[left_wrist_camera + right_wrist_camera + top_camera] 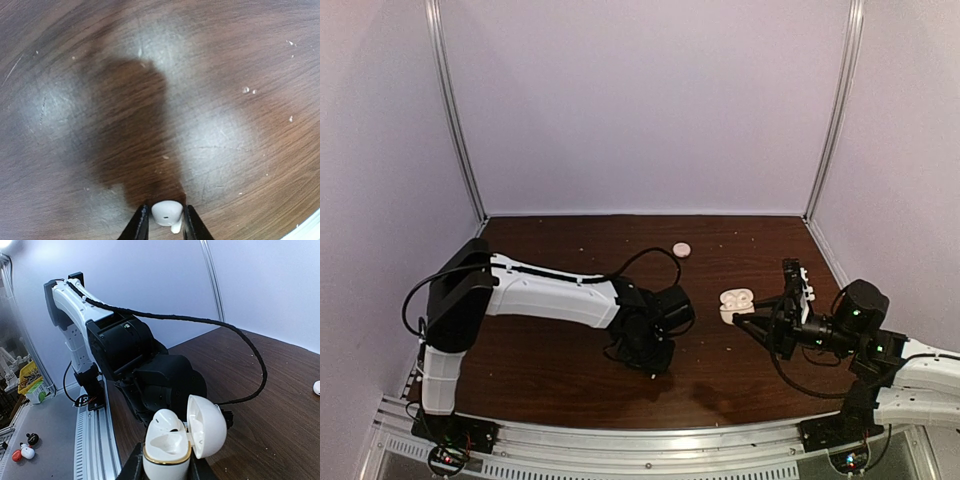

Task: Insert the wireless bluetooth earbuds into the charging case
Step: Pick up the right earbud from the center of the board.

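My left jaws point down at the bench (pixel 540 365), near its middle; they are part open around one earbud (pixel 167 213), a finger (pixel 139 226) at each flank, its short stem showing at the lower right; the earbud sits low against the dark wood, though I cannot tell whether it touches; my left arm (pixel 550 293) reaches in from the left with its black cable looping behind it. My right jaws are closed on the charging case (pixel 167 450), gripping its lower body from both sides and holding it clear of the bench on the right; its hinged lid (pixel 206 425) stands open to the right; a white rounded shape (pixel 165 421) rises from the left well, seemingly another earbud, though I cannot be sure. From above, the charging case lies well apart from my left jaws. A pale pink disc (pixel 681 249) rests on the bench further back, apart from both arms.
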You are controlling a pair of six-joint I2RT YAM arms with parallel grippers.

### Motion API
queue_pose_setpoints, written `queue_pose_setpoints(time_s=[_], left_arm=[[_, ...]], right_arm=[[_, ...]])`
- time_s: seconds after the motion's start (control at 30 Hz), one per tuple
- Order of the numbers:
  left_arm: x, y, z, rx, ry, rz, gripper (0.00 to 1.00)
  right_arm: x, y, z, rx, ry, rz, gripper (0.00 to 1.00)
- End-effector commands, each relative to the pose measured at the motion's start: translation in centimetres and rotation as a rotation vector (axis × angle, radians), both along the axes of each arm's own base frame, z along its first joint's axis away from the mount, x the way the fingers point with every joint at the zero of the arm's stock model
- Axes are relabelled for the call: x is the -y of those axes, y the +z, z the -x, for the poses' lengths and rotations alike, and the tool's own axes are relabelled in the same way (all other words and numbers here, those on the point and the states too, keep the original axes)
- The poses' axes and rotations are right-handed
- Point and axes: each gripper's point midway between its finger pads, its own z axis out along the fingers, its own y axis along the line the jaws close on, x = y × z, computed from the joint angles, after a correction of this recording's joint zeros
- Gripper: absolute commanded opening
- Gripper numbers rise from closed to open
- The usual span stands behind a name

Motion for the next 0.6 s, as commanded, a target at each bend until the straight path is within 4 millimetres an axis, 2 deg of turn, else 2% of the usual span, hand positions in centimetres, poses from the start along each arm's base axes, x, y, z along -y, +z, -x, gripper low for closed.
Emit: queue_pose_setpoints(time_s=[0.0,0.27,0.57], left_arm=[[-1.10,-1.30,-0.27,0.022,-0.019,-0.095,0.25],[-0.77,-1.54,-0.42,0.038,-0.051,-0.121,0.26],[-0.64,-2.18,0.06,0.033,-0.076,-0.146,0.19]], right_arm=[[0.30,1.07,-0.14,0.026,-0.015,-0.030,0.00],[0.36,0.93,-0.11,0.024,-0.017,-0.031,0.00],[0.44,0.79,-0.09,0.023,-0.019,-0.030,0.00]])
